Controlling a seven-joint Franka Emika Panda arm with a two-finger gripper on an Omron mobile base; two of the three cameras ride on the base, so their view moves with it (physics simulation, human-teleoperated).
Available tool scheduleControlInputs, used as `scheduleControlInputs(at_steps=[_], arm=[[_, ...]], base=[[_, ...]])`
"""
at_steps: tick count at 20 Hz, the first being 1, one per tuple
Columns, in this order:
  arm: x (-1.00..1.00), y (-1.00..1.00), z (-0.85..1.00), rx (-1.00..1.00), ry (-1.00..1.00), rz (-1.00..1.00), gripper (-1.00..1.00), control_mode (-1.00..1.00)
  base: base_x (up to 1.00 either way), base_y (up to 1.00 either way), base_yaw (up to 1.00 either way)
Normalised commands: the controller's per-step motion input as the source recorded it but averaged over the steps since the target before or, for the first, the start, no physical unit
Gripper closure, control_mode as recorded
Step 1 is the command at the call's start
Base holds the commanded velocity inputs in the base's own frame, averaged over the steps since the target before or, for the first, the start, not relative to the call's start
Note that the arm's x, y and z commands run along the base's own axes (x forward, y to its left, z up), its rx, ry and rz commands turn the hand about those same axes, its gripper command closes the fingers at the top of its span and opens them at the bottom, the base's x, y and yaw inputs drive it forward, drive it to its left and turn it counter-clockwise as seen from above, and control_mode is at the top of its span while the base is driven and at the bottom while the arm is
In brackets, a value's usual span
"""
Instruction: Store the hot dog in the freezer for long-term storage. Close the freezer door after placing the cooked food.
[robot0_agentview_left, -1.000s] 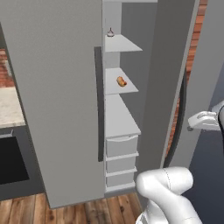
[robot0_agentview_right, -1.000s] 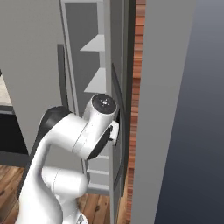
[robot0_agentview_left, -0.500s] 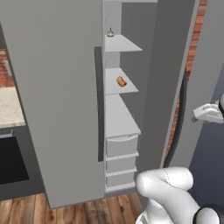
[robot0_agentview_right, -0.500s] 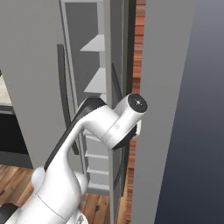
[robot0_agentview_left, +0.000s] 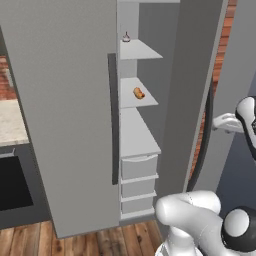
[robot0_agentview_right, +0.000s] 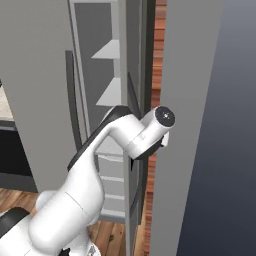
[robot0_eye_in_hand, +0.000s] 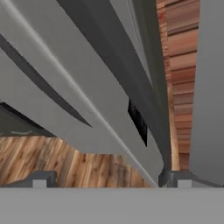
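On the second white shelf down inside the freezer (robot0_agentview_left: 145, 75), hot dog (robot0_agentview_left: 138, 93) lying near the shelf's front edge, small pale item with dark top (robot0_agentview_left: 126, 37) on the shelf above, white drawers (robot0_agentview_left: 138, 167) stacked below. Freezer door (robot0_agentview_left: 192, 90) swung open, edge-on toward the camera, dark bar handle (robot0_agentview_left: 203, 135) curving down its outer face. Left-hand grey door (robot0_agentview_left: 60, 110) shut. Gripper (robot0_eye_in_hand: 109, 180) beside the freezer door's edge, fingertips (robot0_eye_in_hand: 40, 179) spread wide, holding nothing; contact with the door cannot be told. Wood floor (robot0_eye_in_hand: 57, 159) below.
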Motion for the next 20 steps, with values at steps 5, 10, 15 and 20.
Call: scheduleControlInputs(at_steps=[5,10,15,20], arm=[[0.42,-0.14,-0.09,0.00,-0.05,0.00,-1.00,-1.00],[0.24,0.00,0.00,0.00,0.00,0.00,-1.00,-1.00],[0.19,0.00,-0.06,0.00,0.00,0.00,-1.00,-1.00],[0.17,0.00,-0.20,0.00,0.00,-0.01,-1.00,-1.00]], base=[[0.00,0.00,0.00],[0.00,0.00,0.00],[0.00,0.00,0.00],[0.00,0.00,0.00]])
